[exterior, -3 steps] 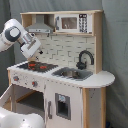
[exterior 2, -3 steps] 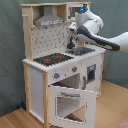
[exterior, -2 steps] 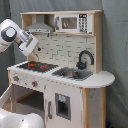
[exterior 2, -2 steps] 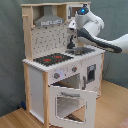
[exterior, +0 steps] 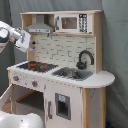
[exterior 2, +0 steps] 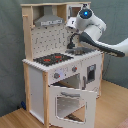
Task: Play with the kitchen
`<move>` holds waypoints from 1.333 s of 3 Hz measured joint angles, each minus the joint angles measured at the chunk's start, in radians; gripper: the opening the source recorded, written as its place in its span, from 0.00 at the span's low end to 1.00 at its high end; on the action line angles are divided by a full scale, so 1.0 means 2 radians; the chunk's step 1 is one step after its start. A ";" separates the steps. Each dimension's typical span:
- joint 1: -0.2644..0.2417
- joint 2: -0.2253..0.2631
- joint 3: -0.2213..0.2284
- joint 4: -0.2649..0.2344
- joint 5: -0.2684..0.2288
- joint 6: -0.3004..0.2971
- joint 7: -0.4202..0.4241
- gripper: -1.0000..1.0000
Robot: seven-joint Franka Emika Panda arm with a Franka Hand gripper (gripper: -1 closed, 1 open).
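Kitchen (exterior 2: 60,75), oven door (exterior 2: 70,102) open

White arm (exterior 2: 100,37) raised, wrist bent

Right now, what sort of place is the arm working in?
Probably a lab or studio test corner, not a real kitchen: a child-size toy kitchen stands on a wood floor before a plain grey curtain.

Hob (exterior: 36,65) beside sink (exterior: 71,74); hood (exterior: 39,27) above hob.
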 joint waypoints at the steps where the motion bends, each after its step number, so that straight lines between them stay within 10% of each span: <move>1: 0.015 -0.013 -0.007 -0.011 -0.018 0.044 -0.007 1.00; 4: 0.065 -0.056 -0.038 -0.102 -0.032 0.200 -0.025 1.00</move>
